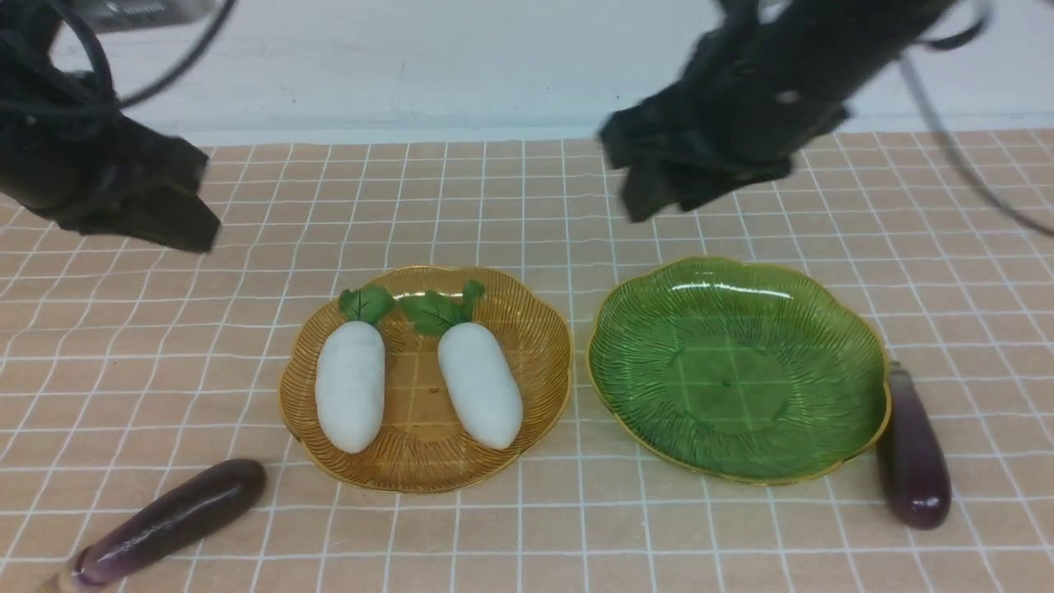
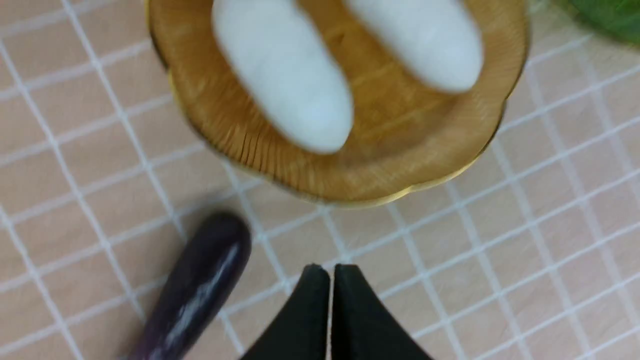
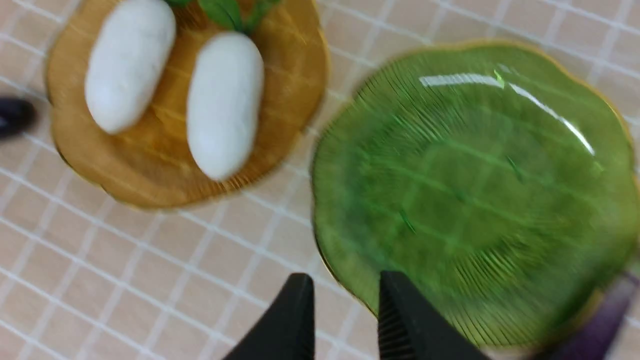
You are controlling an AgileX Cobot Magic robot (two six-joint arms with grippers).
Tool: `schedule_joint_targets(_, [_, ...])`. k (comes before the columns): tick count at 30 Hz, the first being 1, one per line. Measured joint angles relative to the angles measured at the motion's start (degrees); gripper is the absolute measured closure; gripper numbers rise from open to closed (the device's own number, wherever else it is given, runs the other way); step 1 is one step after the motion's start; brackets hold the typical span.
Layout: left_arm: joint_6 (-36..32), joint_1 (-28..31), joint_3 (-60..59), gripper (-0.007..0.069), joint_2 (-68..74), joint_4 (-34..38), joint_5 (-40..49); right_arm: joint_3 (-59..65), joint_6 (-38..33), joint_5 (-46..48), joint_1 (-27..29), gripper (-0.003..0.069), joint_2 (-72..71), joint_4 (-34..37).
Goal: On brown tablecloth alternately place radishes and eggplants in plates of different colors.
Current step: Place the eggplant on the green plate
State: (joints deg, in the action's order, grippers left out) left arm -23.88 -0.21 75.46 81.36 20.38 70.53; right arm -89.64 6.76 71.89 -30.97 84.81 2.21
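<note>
Front view: two smooth white radishes, one (image 1: 351,385) beside the other (image 1: 481,384), are seen lying in the amber plate (image 1: 424,465) with their green tops pointed away from the robot. Through the green plate (image 1: 741,371) just to its right, only the grid of the cloth (image 1: 165,371) is seen. Two slender, glossy dark-purple eggplants are left on the cloth: one (image 1: 173,519) lies at an angle near the amber plate's left front, and the other (image 1: 912,449) is set just beside the green plate's right rim. The left tool (image 2: 330,272) is held above the cloth near the left eggplant, jaws pressed together on nothing. The right tool (image 3: 345,285) is raised over the green plate's edge, jaws slightly parted and gripping nothing, with the right eggplant well apart across the plate.
</note>
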Motion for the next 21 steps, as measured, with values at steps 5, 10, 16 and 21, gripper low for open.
schedule_joint_targets(5, [0.0,0.0,-10.3,0.0627,0.0,-4.6,-0.1,9.4,0.9,0.2,0.0,0.0510,-7.9,-0.8])
schedule_joint_targets(10, [-0.1,0.0,-15.3,0.0542,0.0,-8.1,-5.7,14.9,1.0,0.3,0.0,0.0510,-10.5,-0.7])
schedule_joint_targets(16, [-0.2,-0.1,-15.5,0.0218,1.8,-10.6,-7.1,15.8,0.9,0.2,0.0,0.0510,-10.5,-0.7])
schedule_joint_targets(21, [-2.0,-0.1,-15.5,-0.0020,9.0,-15.5,-12.1,16.1,0.2,0.2,0.0,0.0510,-10.5,0.1])
